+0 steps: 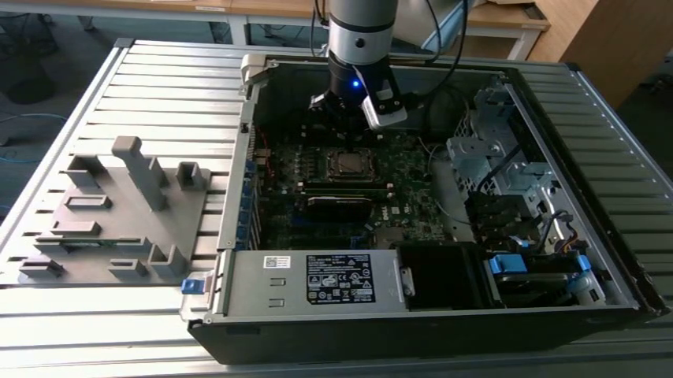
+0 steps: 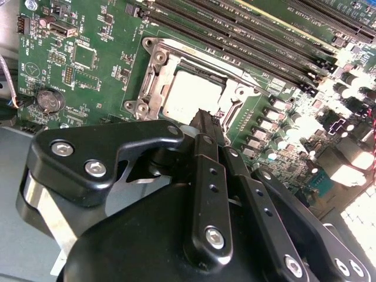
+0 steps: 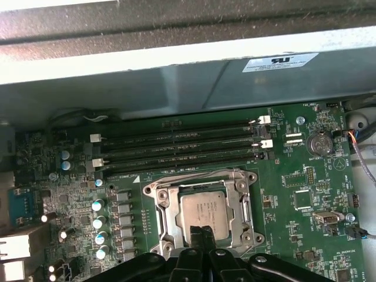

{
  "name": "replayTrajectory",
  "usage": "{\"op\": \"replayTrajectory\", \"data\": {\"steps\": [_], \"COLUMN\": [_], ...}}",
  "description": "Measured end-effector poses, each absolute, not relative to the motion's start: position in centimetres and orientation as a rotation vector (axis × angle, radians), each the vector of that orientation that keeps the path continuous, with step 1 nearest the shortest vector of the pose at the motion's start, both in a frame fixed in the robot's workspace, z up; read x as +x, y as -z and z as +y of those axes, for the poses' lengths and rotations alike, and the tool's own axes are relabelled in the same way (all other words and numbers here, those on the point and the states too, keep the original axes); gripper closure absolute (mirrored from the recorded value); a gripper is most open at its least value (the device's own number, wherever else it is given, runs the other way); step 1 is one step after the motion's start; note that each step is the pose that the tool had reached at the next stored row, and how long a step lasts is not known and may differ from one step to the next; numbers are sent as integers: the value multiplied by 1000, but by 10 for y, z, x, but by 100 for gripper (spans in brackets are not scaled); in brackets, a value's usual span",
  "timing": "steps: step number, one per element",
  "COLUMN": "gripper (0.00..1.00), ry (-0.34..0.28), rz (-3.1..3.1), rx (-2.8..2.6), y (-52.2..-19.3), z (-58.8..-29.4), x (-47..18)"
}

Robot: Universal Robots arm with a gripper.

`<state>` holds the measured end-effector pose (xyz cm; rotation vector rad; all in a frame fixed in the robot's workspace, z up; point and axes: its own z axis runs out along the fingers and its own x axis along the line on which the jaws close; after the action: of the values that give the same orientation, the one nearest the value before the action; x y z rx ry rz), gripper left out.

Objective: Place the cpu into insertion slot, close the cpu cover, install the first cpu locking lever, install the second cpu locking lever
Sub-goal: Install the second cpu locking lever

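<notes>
The cpu [image 3: 204,213] lies flat in its socket on the green motherboard [image 3: 294,235], its dull silver top facing up. The cpu cover [image 3: 244,202], a silver frame, lies down around it. In both wrist views my gripper [image 3: 202,234] is shut, its black fingertips pressed together with nothing between them. The tips sit over the cpu's edge. In the second wrist view the gripper [image 2: 207,120] hides part of the cpu [image 2: 187,94] and the cover [image 2: 155,79]. In the exterior view the gripper [image 1: 351,143] hangs just above the cpu [image 1: 351,164].
Long black memory slots [image 3: 176,147] run beside the socket. A coin battery [image 3: 320,143] sits on the board. The open computer case holds a power supply [image 1: 336,279] and a metal drive cage [image 1: 494,157]. A grey fixture tray [image 1: 116,213] stands at the exterior view's left.
</notes>
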<state>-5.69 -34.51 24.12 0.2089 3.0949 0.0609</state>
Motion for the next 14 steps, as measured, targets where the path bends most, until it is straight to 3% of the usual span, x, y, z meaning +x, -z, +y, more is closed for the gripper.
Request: {"op": "replayTrajectory", "data": {"steps": [14], "gripper": [90], "ry": [-61], "rz": [3095], "rx": [209], "y": [-241], "z": [-352], "x": [-57]}}
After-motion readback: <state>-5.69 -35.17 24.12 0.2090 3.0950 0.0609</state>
